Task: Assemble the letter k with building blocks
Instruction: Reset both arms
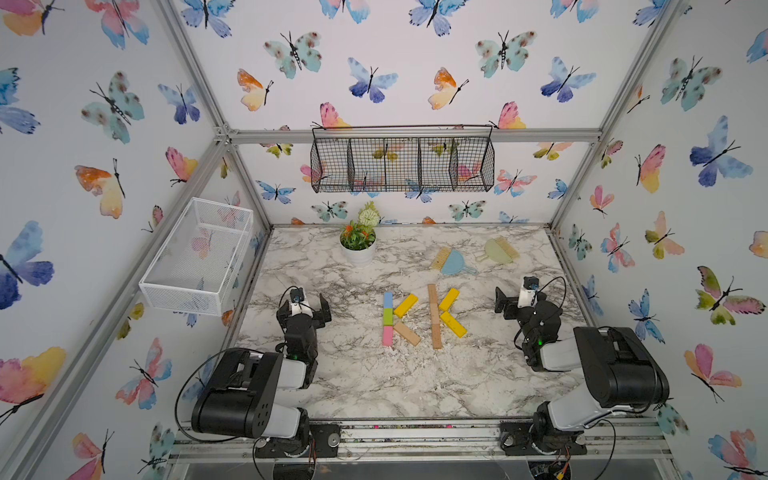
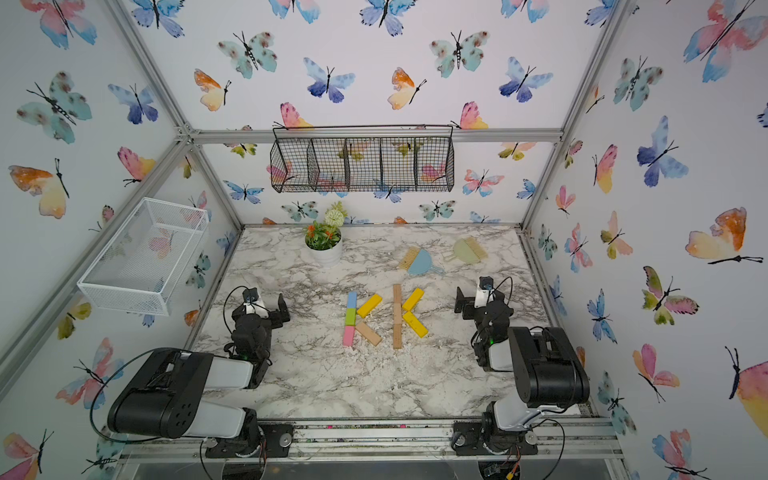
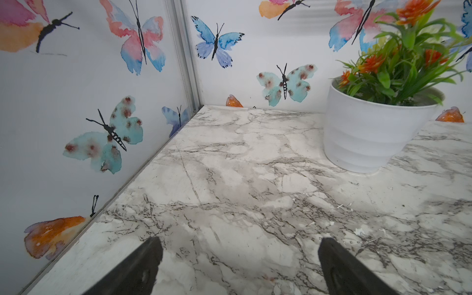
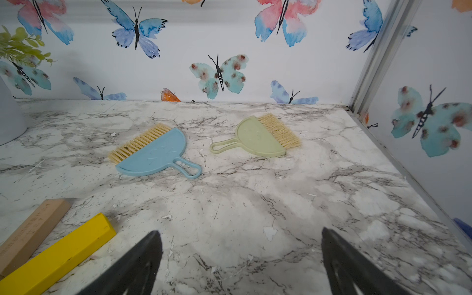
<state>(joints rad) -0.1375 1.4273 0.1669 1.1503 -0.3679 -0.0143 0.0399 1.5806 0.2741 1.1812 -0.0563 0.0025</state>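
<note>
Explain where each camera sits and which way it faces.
Top views: high in front, looking down on the building blocks; left arm, right arm show.
Left wrist: low, facing the potted plant; open left gripper shows.
Right wrist: low, facing the blue dustpan, green dustpan; open right gripper shows.
Shared: both wrist views catch that plant.

1. Table [image 4: 255, 204]: marble-look, smooth, kinda semi-matt, with flaky white chips around the right pincer [image 4: 240, 233].
2. Beside it, the tan block [image 4: 30, 229] is bare matt wood. The yellow block [image 4: 58, 255] is painted, slight sheen.
3. Farther ahead, the blue dustpan [image 4: 155, 153] and green dustpan [image 4: 255, 138] are matt plastic with straw-like bristles.
</note>
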